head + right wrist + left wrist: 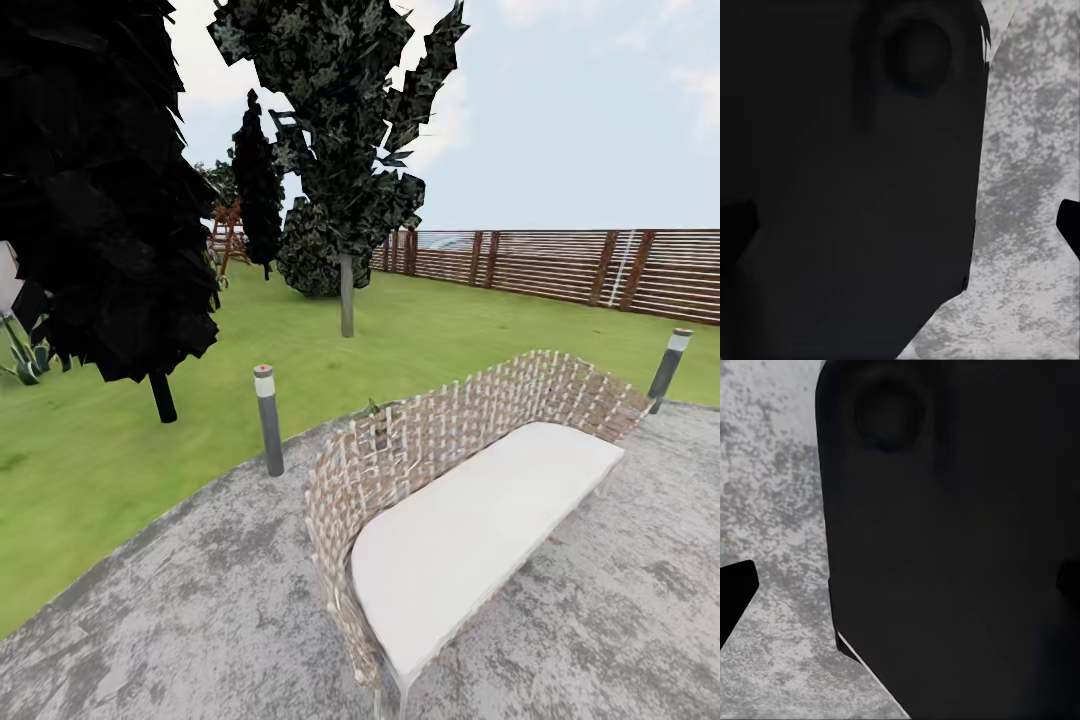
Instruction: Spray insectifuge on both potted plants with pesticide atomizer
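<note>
The head view looks over a grey mottled patio point(180, 620) that fills the near ground and curves away to meet a green lawn point(420, 340) beyond it. On the patio stands one woven wicker bench point(420, 450) with a single long white cushion point(480, 530), set at a slant from near centre toward the far right. Two short grey bollard lamps stand at the patio's edge: one point(268, 420) left of the bench, one point(668, 368) at the far right. A small tuft of green leaves point(376, 408) shows just behind the bench back; too little of it is visible to tell whether it is one of the potted plants.

On the lawn I count three dark trees: a large one point(100, 190) at the near left, a pale-trunked one point(345, 150) in the middle, and a narrow one point(258, 185) farther off. A rounded dark shrub point(312, 250) sits beside the middle trunk. One brown slatted fence point(560, 265) runs along the far right under a pale sky. At the left edge some pointed green leaves point(25, 360) rise from the grass.

Each wrist view shows a broad black body close to the lens, with grey paving point(772, 525) point(1027, 187) behind it. Two dark finger tips show in each wrist view; I cannot tell how far either claw is open, or whether it holds anything.
</note>
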Robot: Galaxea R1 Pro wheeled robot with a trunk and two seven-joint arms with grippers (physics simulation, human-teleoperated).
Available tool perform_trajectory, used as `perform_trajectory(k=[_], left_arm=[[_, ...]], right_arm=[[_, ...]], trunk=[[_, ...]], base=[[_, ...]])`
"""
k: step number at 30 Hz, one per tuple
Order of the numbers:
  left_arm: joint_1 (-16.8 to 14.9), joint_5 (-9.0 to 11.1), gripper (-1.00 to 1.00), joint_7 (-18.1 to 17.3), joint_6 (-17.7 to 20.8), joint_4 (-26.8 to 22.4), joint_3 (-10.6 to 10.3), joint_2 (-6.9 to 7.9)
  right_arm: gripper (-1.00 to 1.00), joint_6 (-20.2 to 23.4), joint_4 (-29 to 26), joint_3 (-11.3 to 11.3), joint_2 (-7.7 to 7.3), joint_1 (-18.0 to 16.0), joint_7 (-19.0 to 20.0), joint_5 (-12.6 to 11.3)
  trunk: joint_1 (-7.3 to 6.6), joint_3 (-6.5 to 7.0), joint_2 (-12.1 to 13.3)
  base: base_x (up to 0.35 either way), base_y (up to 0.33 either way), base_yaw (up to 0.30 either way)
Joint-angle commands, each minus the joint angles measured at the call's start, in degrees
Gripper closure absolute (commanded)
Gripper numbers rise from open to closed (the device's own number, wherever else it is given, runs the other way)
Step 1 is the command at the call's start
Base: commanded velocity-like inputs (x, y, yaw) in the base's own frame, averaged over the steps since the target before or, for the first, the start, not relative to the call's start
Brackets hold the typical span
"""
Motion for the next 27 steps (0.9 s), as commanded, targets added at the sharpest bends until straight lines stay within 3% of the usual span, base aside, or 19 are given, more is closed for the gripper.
perform_trajectory(k=[1,11,22,27], left_arm=[[-0.34,0.33,-1.0,-0.33,-0.33,-0.33,0.33,-0.08],[0.25,0.26,-1.0,-0.61,1.31,-1.23,-0.01,0.14],[-0.34,0.43,-1.0,-0.47,1.32,-4.48,0.14,0.58],[-0.43,0.51,-1.0,-0.44,1.32,-6.09,0.39,0.37]], right_arm=[[-1.0,-0.33,-0.33,0.13,0.33,-0.34,0.13,0.04],[-1.0,0.5,-1.94,-0.22,2.12,-1.98,0.0,-0.13],[-1.0,0.39,-4.6,-0.13,2.08,-2.03,-0.2,-0.09],[-1.0,-0.02,-6.22,-0.06,1.01,-2.03,-0.26,0.0]], trunk=[[0.0,-0.03,-0.02],[0.0,-0.03,-0.02],[0.0,-0.03,-0.02],[0.0,-0.03,-0.02]], base=[[0.0,0.0,0.0],[-0.081,0.0,0.0],[-0.326,0.0,0.0],[-0.335,0.0,0.0]])
